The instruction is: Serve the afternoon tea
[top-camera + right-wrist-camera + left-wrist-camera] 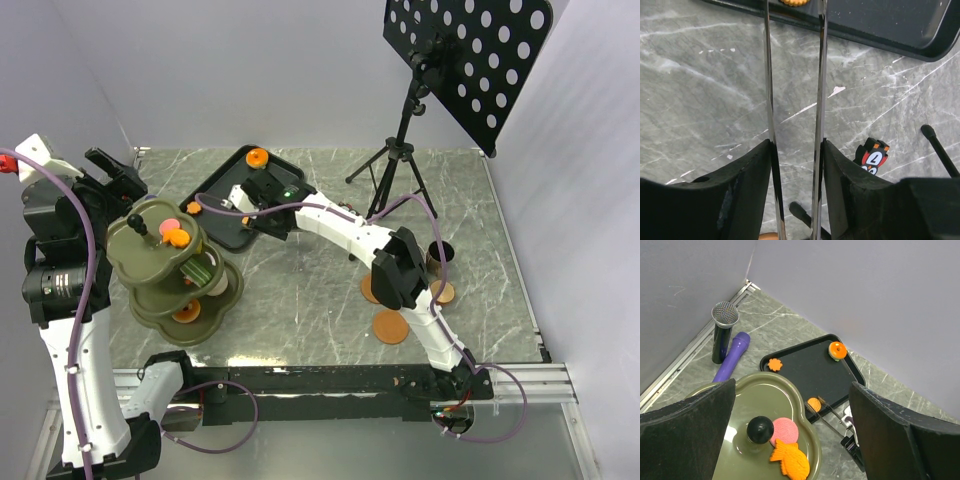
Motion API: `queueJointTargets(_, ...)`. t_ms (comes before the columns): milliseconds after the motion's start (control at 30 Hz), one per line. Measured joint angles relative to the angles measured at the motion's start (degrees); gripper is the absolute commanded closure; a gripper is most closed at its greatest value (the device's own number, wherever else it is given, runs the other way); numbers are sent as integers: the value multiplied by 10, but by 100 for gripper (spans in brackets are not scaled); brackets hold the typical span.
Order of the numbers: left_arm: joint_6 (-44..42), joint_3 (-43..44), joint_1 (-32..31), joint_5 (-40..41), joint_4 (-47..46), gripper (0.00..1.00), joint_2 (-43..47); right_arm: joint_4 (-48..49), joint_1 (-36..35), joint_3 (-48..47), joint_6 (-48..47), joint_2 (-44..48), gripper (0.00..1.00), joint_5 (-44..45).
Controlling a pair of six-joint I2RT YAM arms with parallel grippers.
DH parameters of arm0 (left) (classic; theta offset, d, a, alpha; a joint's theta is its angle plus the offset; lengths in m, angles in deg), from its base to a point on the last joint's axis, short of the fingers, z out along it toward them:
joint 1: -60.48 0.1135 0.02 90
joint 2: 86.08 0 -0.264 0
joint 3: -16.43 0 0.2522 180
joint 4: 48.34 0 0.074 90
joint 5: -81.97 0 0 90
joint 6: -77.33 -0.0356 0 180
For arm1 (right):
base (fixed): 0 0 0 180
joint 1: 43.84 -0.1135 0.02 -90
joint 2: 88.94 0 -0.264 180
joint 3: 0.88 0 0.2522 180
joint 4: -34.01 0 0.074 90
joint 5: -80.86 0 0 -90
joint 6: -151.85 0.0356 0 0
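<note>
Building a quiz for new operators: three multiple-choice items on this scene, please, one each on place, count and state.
1. Where is the orange-iced donut? A black tray; B saucer; C cup.
2. Pastries on the green stand's top tier? A none; B two; C five.
3. The right claw is: A open, empty; B shut on the tongs; C holding a cup.
Answers: A, it sits in the tray's far corner; B, one pink, one orange; B, both blades are pinched between its fingers.
</note>
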Motion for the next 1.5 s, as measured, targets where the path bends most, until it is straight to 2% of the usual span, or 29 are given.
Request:
queueJointTargets(300,0,-4,0,0,0,0,1,-2,1,-18,4,0,59,-4)
queueJointTargets(833,0,-5,0,0,0,0,1,67,1,-3,44,25,61,14)
queueJointTargets(1167,0,-5,0,0,-2,0,1,126,26,115,106,166,61,-41)
queueJointTargets(1500,7,-5,0,0,-3,0,-3,163,33,226,148,358,61,-153)
